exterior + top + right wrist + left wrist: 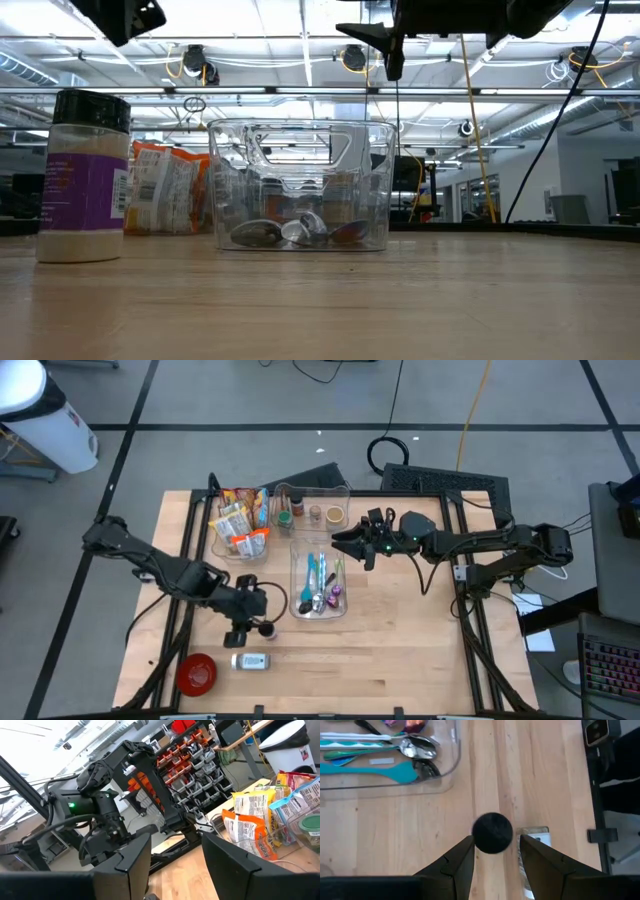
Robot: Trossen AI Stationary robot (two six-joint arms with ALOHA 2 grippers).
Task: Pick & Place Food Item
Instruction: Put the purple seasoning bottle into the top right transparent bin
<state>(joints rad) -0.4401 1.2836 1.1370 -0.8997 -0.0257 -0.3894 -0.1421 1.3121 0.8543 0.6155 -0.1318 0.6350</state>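
While my left gripper [495, 857] hangs over the spice jar [266, 628], its fingers stand parted, one on either side of the jar's black lid [492, 833], and grip nothing. That jar is my landmark. It stands upright on the wooden table [400, 650], near the front edge, and I judge it the food item I am meant to take, though the task does not say which one. Just beside it, toward the front, a second jar [250, 661] lies on its side, and a red bowl [196, 672] sits a little farther off along the front edge. Beyond the spice jar, toward the middle of the table, is the clear cutlery bin [318, 582] with spoons and a teal utensil in it. Farther still stands the bin of snack packets [240, 523]. My right gripper [345, 542] waits in the air past the cutlery bin, fingers parted, holding nothing. So nothing is picked yet: the descent, the grasp, the carry and the placing all remain.
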